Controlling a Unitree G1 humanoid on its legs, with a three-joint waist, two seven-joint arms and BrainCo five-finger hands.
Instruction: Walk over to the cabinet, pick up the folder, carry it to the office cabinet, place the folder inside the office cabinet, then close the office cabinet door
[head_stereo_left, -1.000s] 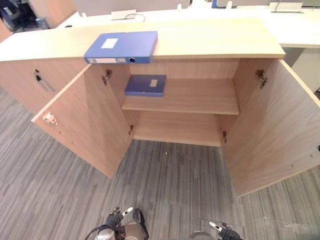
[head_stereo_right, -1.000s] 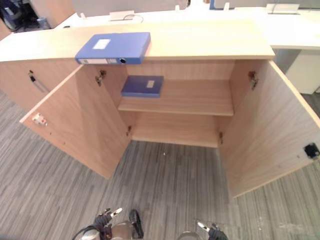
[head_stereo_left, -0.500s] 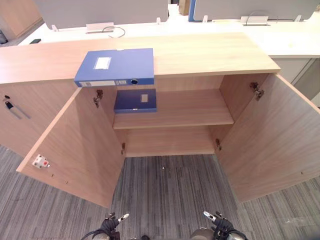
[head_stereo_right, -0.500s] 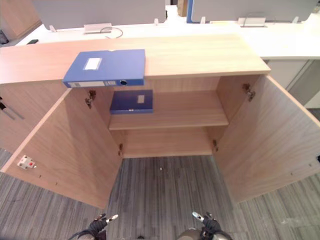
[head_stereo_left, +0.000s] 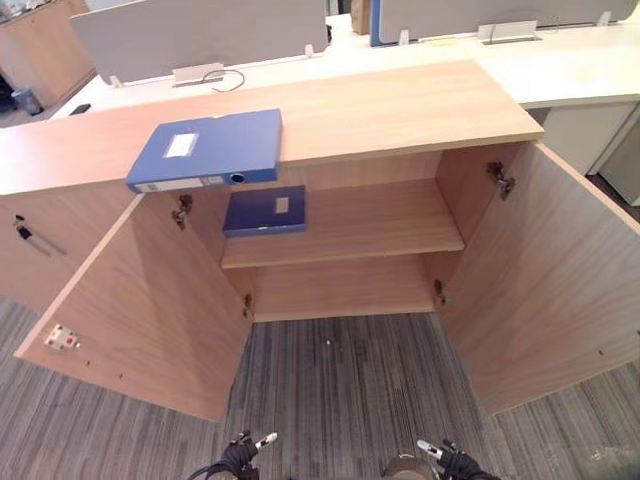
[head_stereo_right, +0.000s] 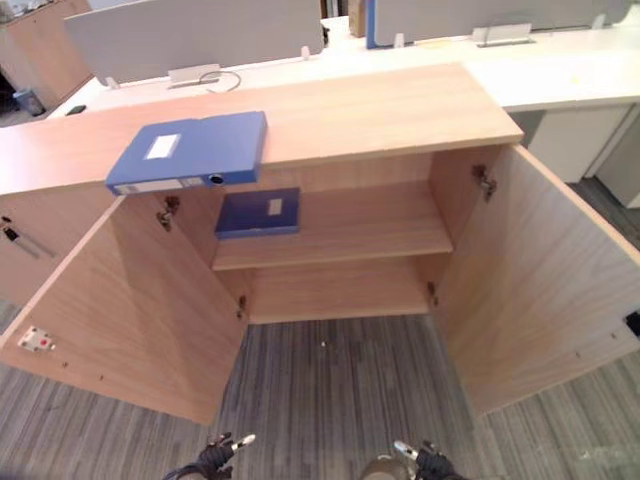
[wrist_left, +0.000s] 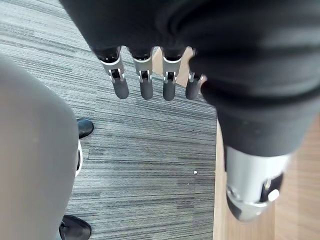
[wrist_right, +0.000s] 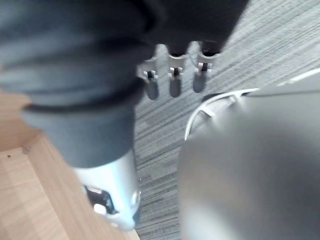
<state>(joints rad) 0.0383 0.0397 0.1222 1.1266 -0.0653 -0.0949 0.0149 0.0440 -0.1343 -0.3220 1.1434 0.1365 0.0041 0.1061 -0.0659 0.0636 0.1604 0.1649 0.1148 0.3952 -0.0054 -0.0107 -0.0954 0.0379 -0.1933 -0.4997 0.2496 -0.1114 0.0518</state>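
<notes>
Nothing on the cabinet (head_stereo_left: 400, 105) moved between the earlier pictures and this one. What shifted was the whole view, so the head camera had swung, not the things. Both hands hung low at the bottom edge throughout, over the carpet (head_stereo_left: 340, 380).

The folder (head_stereo_left: 205, 150) lay flat on the cabinet top towards its left end, its spine overhanging the front edge just above the left door (head_stereo_left: 140, 300). A second folder (head_stereo_left: 265, 211) lay flat on the upper shelf (head_stereo_left: 370, 225) inside, at its left end. The left door and the right door (head_stereo_left: 545, 280) both stood wide open.

The left hand (head_stereo_left: 240, 458) was empty, its fingers (wrist_left: 142, 82) straight and side by side, pointing at the carpet. The right hand (head_stereo_left: 455, 462) was likewise empty, its fingers (wrist_right: 175, 80) straight and relaxed.

As I judged it, only the walk was done or nearly so. The robot faced the open cabinet, but the folder was untouched and well apart from either hand. Picking it up, carrying it, putting it inside and shutting the door were all left.
</notes>
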